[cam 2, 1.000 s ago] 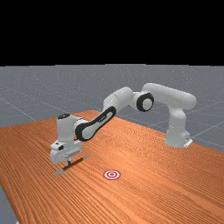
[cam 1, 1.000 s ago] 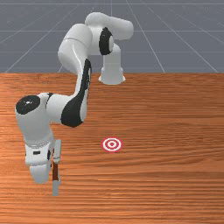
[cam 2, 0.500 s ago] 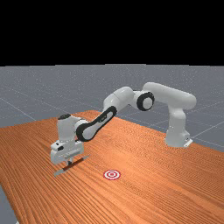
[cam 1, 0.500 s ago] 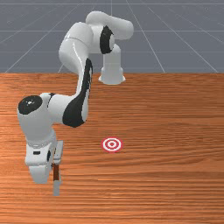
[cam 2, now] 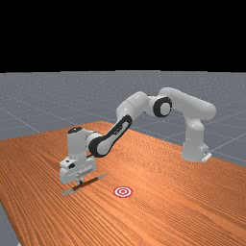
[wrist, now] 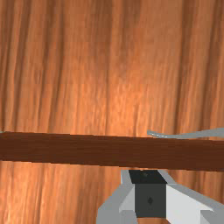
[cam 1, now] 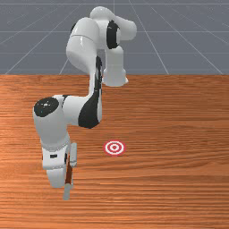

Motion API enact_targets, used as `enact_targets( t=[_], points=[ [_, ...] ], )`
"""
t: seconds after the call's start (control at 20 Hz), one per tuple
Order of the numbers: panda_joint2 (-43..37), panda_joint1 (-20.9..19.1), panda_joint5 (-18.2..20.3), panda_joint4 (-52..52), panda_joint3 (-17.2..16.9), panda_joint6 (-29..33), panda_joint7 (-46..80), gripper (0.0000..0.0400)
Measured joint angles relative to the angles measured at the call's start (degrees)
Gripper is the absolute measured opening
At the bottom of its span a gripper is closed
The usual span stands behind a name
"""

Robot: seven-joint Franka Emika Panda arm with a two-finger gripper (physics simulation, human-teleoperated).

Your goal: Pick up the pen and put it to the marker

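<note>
Pen (cam 2: 91, 182) dark brown between grey ends, state of the gripper (cam 2: 80, 182) impossible to tell.

Pen (cam 1: 68, 175) (front view's left) near marker (cam 1: 114, 147)

Ringed marker (cam 1: 114, 147) on wooden table (cam 1: 165, 188)

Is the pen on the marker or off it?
Off it. The pen is to the front view's left of the marker, and wood shows between them.
</note>
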Motion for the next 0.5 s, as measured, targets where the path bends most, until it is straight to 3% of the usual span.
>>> enact_targets(
  t=[0.3,0.35,0.5],
  points=[
    [-1.01,0.95,0.51,-2.03,-0.44,1.0,3.75,0.0],
    [-2.41,0.75,0.21,-4.81,0.23,3.6,1.3,0.0],
    [-0.3,-0.17,-0.77,0.32,0.87,-0.51,-4.61,0.0]
  ],
)
